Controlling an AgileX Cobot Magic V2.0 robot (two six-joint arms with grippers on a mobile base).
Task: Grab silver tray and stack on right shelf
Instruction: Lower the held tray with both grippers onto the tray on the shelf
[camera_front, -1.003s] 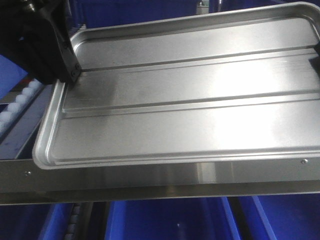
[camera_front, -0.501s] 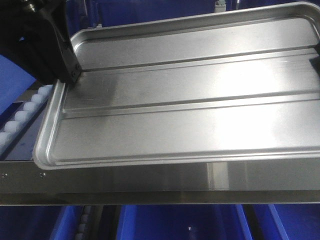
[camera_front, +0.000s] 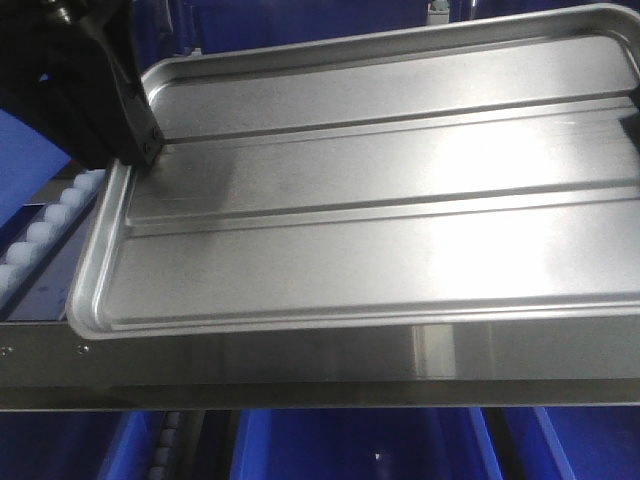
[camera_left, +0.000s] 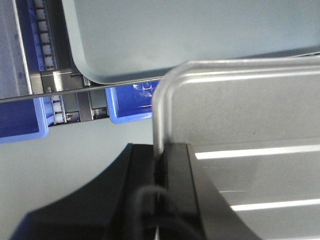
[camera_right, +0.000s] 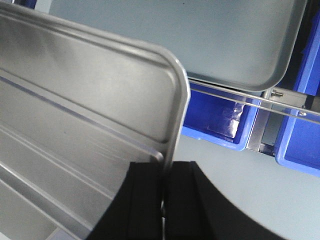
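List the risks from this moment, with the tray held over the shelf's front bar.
1. The left gripper and right gripper pinch only the narrow rim of the silver tray, so it may slip or twist.
2. The tray's near edge sits low by the front crossbar of the right shelf and might catch there.
3. A larger tray shows just beyond, and pushing in could strike it.

Front view: silver tray (camera_front: 380, 200) runs off the right edge. Left gripper (camera_front: 143, 152) is cropped by the top-left corner. Right shelf (camera_front: 300, 365) rollers are mostly hidden under the tray. Blue bins (camera_front: 350, 445) are cut by the bottom edge. Wrist views: the tray rim disappears between the fingers, and right gripper (camera_right: 164, 172) body is cropped at the bottom. Far grey tray (camera_left: 200, 40) is cropped at the top.
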